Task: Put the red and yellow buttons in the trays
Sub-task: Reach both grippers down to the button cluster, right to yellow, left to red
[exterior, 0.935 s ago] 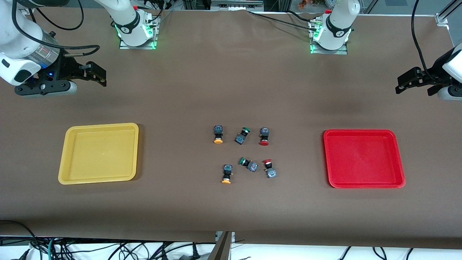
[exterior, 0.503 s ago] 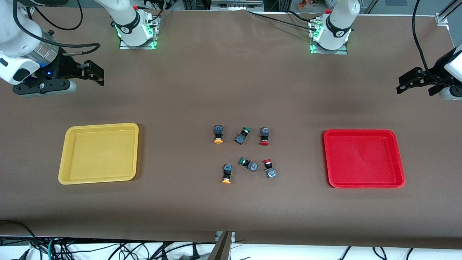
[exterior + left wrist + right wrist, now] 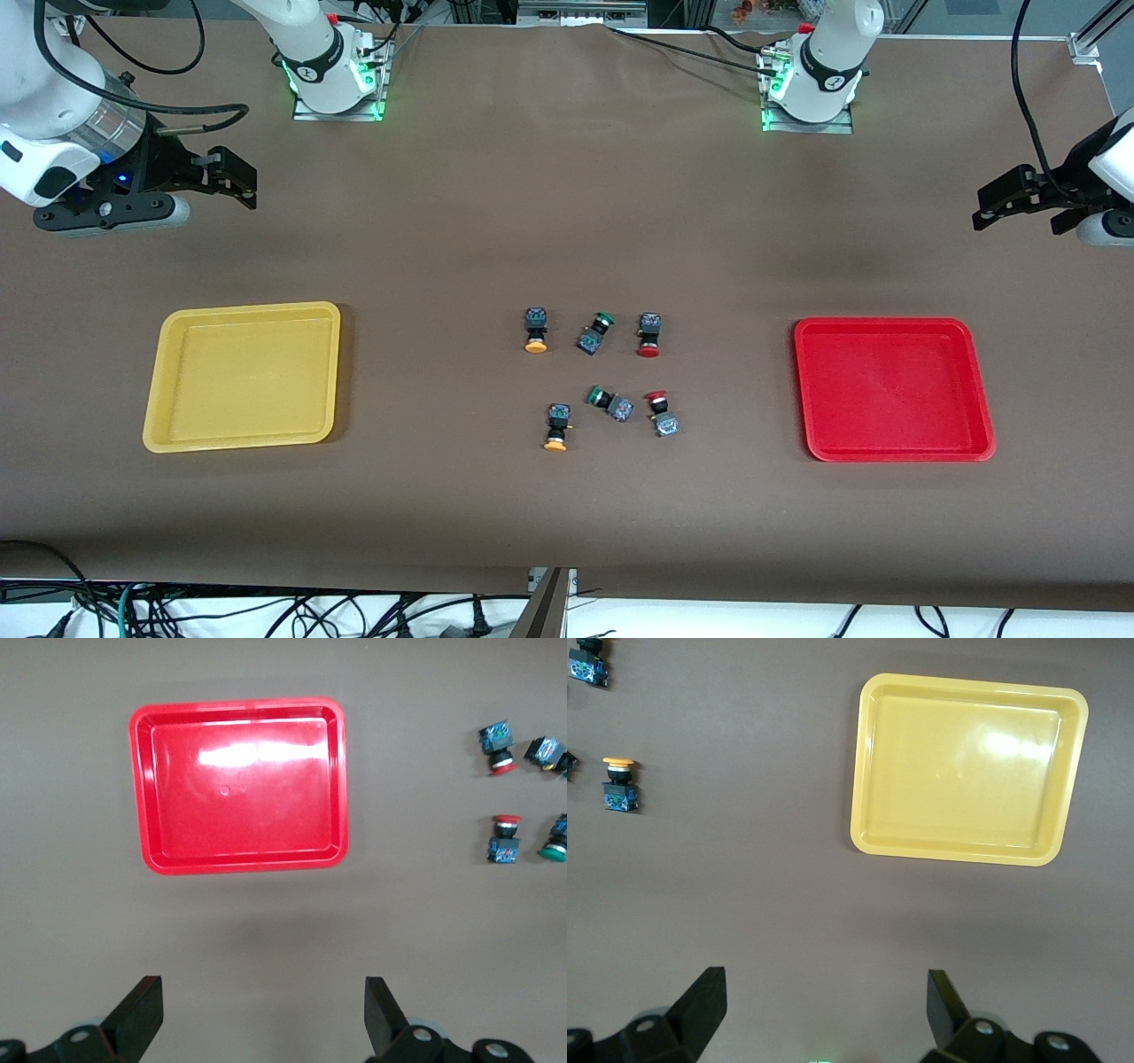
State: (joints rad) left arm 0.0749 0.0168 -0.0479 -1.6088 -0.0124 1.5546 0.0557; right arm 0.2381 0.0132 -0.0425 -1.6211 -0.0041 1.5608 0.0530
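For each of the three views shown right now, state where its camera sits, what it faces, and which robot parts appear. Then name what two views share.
Front view: high across the table, facing both bases; shows left gripper, right gripper, both trays, six buttons.
Left wrist view: on the left wrist, looking down at the red tray; open fingertips show.
Right wrist view: on the right wrist, above the yellow tray; open fingertips show.
Shared: front and left wrist views both show the red tray.

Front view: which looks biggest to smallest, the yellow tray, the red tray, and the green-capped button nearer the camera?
1. Yellow tray and red tray: the two look about alike, so no ranking between them.
2. Green-capped button, lying between them: far smaller than either tray.
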